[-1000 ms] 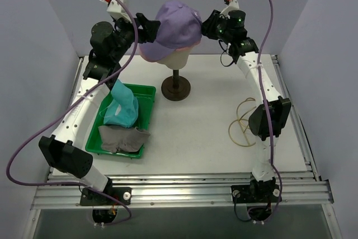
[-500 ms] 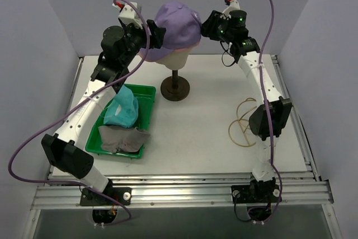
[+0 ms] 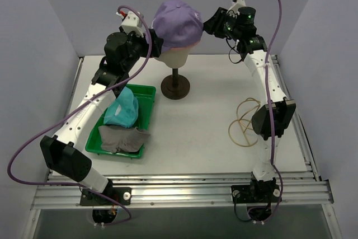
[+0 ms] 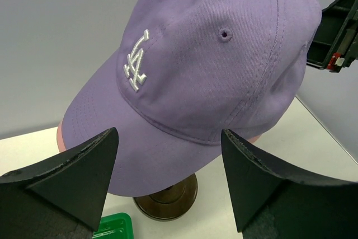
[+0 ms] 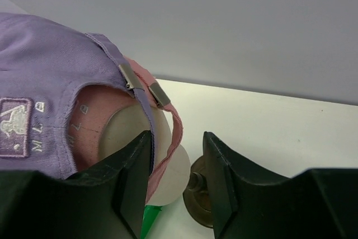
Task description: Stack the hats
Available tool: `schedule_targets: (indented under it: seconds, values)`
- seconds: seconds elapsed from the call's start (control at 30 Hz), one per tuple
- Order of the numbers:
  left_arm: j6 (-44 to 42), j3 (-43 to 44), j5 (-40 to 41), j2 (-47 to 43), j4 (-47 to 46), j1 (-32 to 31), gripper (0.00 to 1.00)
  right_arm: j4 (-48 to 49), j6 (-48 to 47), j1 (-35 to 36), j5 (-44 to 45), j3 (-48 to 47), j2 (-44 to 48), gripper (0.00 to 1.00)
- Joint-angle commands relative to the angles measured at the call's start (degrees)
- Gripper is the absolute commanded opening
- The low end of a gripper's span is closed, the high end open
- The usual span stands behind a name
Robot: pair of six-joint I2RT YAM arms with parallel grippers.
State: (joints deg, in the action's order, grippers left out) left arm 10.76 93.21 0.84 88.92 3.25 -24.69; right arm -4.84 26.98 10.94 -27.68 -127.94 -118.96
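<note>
A lavender cap (image 3: 178,22) with a white logo sits on top of a pink cap (image 3: 192,45) on the mannequin head (image 3: 170,55). My left gripper (image 3: 151,42) stands wide open just short of the lavender cap's (image 4: 224,76) brim, touching nothing; the left gripper (image 4: 168,177) has only a pink edge (image 4: 60,134) peeking out beside it. My right gripper (image 3: 208,26) is at the back of the caps, open. In the right wrist view the pink strap (image 5: 178,121) hangs loose by the left finger of the right gripper (image 5: 178,172). A teal bucket hat (image 3: 123,109) and a grey hat (image 3: 124,138) lie in the green tray (image 3: 146,90).
The mannequin head stands on a dark round stand (image 3: 175,88) at the table's back middle. A loop of thin cable (image 3: 242,121) lies on the table beside the right arm. Walls close in on the left, right and back.
The left arm has moved down, bringing its open gripper closer to the cap's brim. The right gripper has widened its jaws at the back straps and shifted slightly up and right.
</note>
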Motion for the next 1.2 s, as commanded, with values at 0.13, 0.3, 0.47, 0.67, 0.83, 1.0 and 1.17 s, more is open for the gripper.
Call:
schedule_targets:
  seconds: [0.13,0.3,0.47,0.67,0.83,1.0,1.17]
  values:
    - [-0.4,0.8,0.4,-0.3,-1.7,-0.4,0.82,7.6,1.8,-0.4,-4.7,0.0,5.0,0.38]
    - [-0.4,2.2,0.7,1.7,-1.8,-1.3,0.82,7.4,2.1,-0.4,-2.8,-0.6,5.8,0.39]
    - [-0.7,2.2,1.4,2.7,-1.8,-2.3,0.82,2.8,0.1,-0.8,0.2,0.2,6.5,0.39]
    - [-1.8,1.7,3.4,3.7,-0.4,-3.3,0.82,1.8,-1.8,-1.3,3.9,5.9,9.8,0.39]
    - [-2.6,-0.2,6.8,0.0,3.2,-4.9,0.82,-2.1,-3.8,-2.3,7.8,5.9,12.1,0.39]
    - [-3.2,-1.6,9.8,-4.6,2.4,-5.0,0.83,-1.3,-4.2,-1.7,10.1,8.2,17.4,0.38]
    - [-3.6,-0.7,12.2,-8.2,5.2,-4.8,0.83,2.0,-5.9,3.4,9.2,11.8,22.1,0.38]
